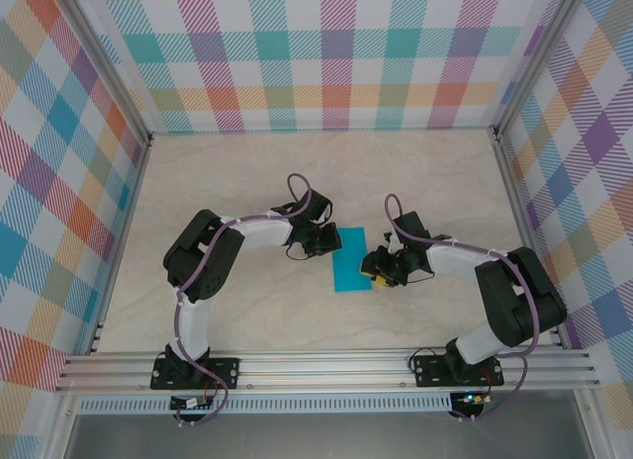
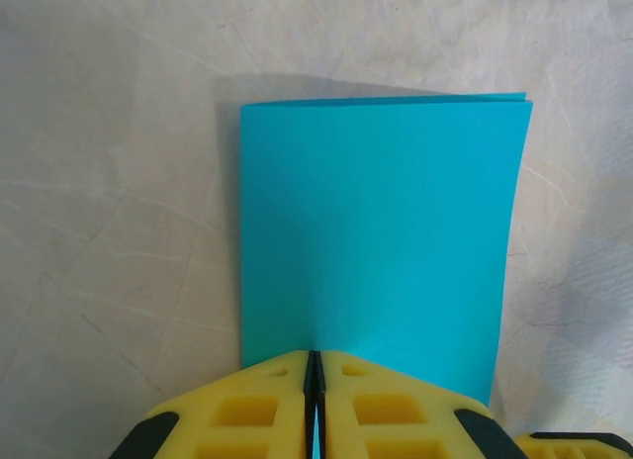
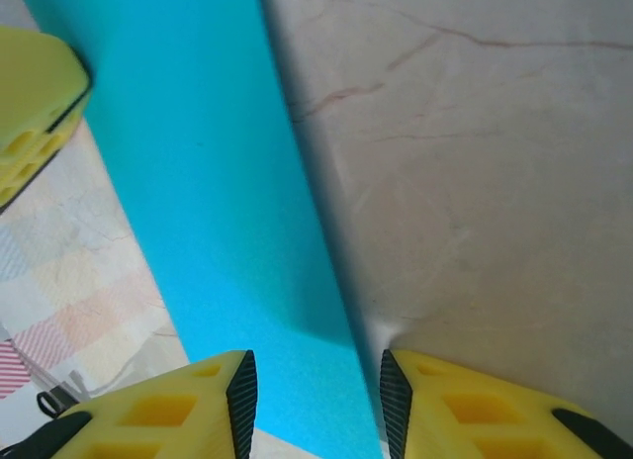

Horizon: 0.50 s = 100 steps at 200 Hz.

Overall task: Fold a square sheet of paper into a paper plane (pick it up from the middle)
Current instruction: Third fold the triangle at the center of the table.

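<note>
The square sheet of paper [image 1: 351,259] is teal-blue and folded in half into a rectangle, lying on the table between my two grippers. In the left wrist view the sheet of paper [image 2: 381,241] has its doubled edge at the far end. My left gripper [image 2: 315,400] is shut with its tips on top of the sheet, seen from above at the left gripper [image 1: 330,244]. My right gripper [image 1: 377,266] is open. In the right wrist view the sheet of paper [image 3: 213,182] runs between the jaws of the right gripper [image 3: 316,400] without being pinched. The paper plane is out of view.
The pale marbled table [image 1: 247,172] is fenced by aluminium rails and plaid walls [image 1: 316,53] on three sides. One yellow finger of the left gripper [image 3: 35,103] shows at the upper left of the right wrist view.
</note>
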Tool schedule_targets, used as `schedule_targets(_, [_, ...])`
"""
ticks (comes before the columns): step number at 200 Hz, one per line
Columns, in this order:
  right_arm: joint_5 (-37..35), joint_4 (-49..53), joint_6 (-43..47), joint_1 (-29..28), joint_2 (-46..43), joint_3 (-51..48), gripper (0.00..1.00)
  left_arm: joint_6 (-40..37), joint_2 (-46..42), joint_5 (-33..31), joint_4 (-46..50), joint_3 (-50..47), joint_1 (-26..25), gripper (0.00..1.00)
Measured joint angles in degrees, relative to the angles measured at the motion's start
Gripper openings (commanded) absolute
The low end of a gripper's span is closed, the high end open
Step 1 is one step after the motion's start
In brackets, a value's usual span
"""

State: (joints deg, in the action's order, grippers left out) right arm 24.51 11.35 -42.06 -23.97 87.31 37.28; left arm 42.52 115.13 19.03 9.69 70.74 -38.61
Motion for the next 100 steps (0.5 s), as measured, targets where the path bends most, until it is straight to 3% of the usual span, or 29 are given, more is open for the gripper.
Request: schedule_targets(100, [2.5,-2.5,1.4,2.0,0.2,0.3,0.42,-0.2,0.0,0.2,-0.2,0.0,0.0,0.11])
